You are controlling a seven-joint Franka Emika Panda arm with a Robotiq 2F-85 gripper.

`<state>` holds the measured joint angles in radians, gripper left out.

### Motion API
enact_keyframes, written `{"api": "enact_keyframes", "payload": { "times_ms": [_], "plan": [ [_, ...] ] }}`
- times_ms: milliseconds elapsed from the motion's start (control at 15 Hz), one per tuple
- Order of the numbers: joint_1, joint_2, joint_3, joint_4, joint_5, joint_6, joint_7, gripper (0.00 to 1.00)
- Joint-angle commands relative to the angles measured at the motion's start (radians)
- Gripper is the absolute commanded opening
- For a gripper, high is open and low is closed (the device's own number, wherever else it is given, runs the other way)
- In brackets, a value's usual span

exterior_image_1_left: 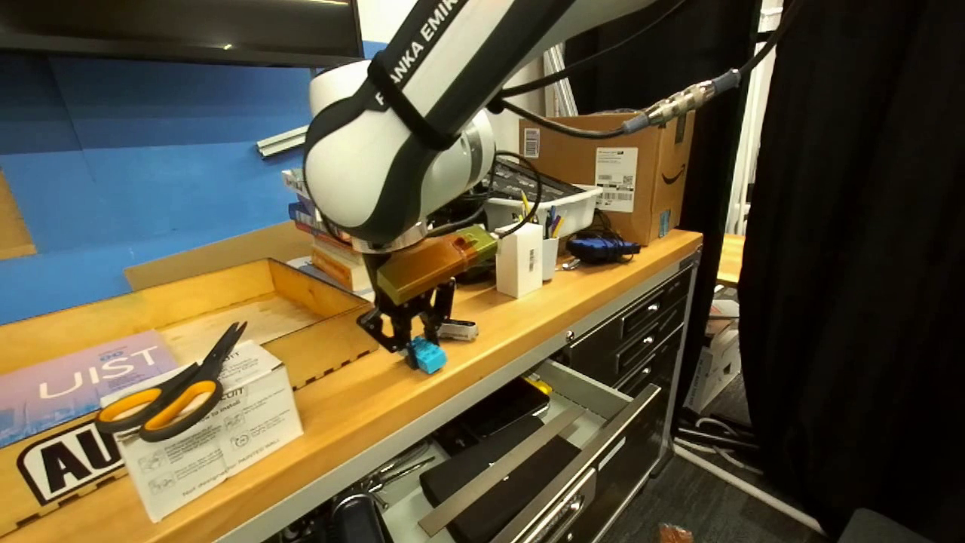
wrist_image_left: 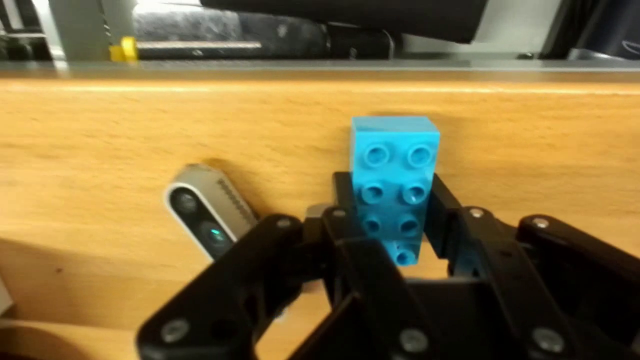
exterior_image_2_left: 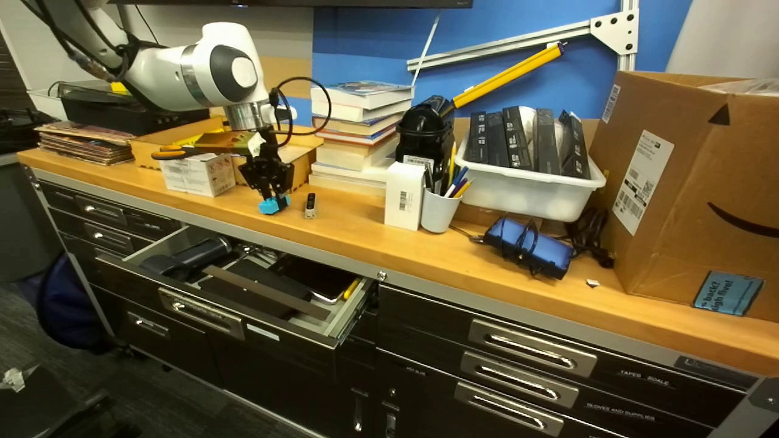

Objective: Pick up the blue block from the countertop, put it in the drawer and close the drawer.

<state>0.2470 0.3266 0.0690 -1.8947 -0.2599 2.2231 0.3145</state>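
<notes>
The light-blue block [exterior_image_1_left: 430,357] is a studded brick at the front part of the tan wooden countertop [exterior_image_1_left: 354,422]. It also shows in an exterior view [exterior_image_2_left: 268,207] and in the wrist view [wrist_image_left: 395,150]. My gripper [wrist_image_left: 389,212] points down with its black fingers shut on the block's two long sides. The block's front end sticks out past the fingers towards the counter's front edge. I cannot tell whether the block rests on the counter or is just above it. The dark drawer [exterior_image_2_left: 292,337] is pulled open below the counter edge; it also shows in an exterior view [exterior_image_1_left: 580,473].
A small silver camera [wrist_image_left: 215,210] lies close beside the gripper. A white box [exterior_image_1_left: 226,445] with orange-black scissors [exterior_image_1_left: 177,396] and a wooden tray [exterior_image_1_left: 332,332] stand on one side. A white carton [exterior_image_2_left: 403,198] and pen cup [exterior_image_2_left: 439,210] stand on the other. The drawer holds dark boxes and tools.
</notes>
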Motion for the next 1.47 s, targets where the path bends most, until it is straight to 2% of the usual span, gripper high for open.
{"api": "enact_keyframes", "payload": {
  "times_ms": [0,333,667,933,1400],
  "plan": [
    [-0.068,-0.14,-0.024,-0.121,0.024,-0.068,-0.074,0.13],
    [-0.146,-0.227,-0.043,-0.271,0.07,-0.067,-0.081,0.13],
    [-0.148,-0.221,-0.035,-0.417,0.011,-0.018,-0.067,0.13],
    [-0.134,-0.18,-0.031,-0.466,-0.067,0.033,-0.041,0.13],
    [-0.111,-0.181,0.003,-0.484,-0.038,0.136,-0.058,0.14]
  ]
}}
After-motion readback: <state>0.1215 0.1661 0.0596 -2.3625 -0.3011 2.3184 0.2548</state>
